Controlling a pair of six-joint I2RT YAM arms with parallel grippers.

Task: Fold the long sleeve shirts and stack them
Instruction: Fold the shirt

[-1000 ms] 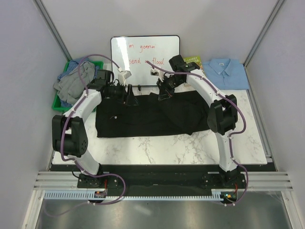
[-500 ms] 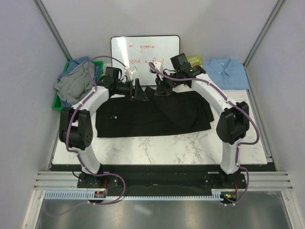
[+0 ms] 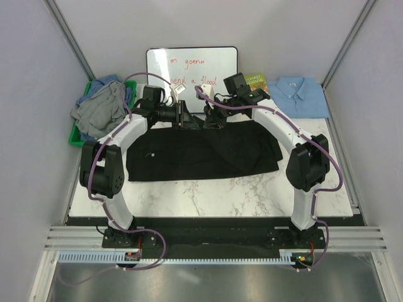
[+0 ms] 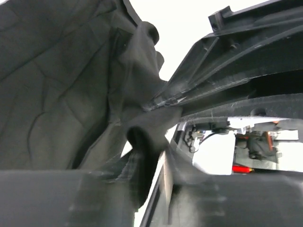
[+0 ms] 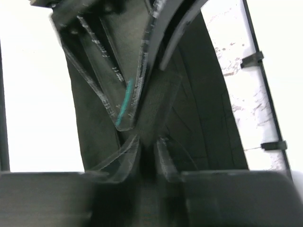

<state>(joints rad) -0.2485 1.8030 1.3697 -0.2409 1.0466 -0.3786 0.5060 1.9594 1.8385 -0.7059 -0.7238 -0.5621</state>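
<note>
- Tabletop (image 3: 208,195) of white veined marble fills the middle of my overhead view, with both arm bases at its near edge.
- Black shirt (image 3: 189,157) lies spread across the centre of it, flat on the left and rumpled on the right, its far edge drawn up toward the two arms.
- Whiteboard (image 3: 189,66) with red handwriting leans against the far wall, just behind that far edge.
- Light blue shirt (image 3: 299,94) sits folded, collar up, at the far right corner.
- Grey shirt (image 3: 101,110) is heaped in a green bin (image 3: 77,135) at the far left, with a blue shirt (image 3: 91,93) bunched behind it.
- Left gripper (image 3: 184,116) is at the black shirt's far edge; on my wrist view its fingers are clamped on a bunched fold of the black cloth.
- Right gripper (image 3: 211,119) is just beside it to the right, its fingers nearly together and pinching a thin ridge of the same cloth.
- Green book (image 3: 255,80) stands between whiteboard and light blue shirt.
</note>
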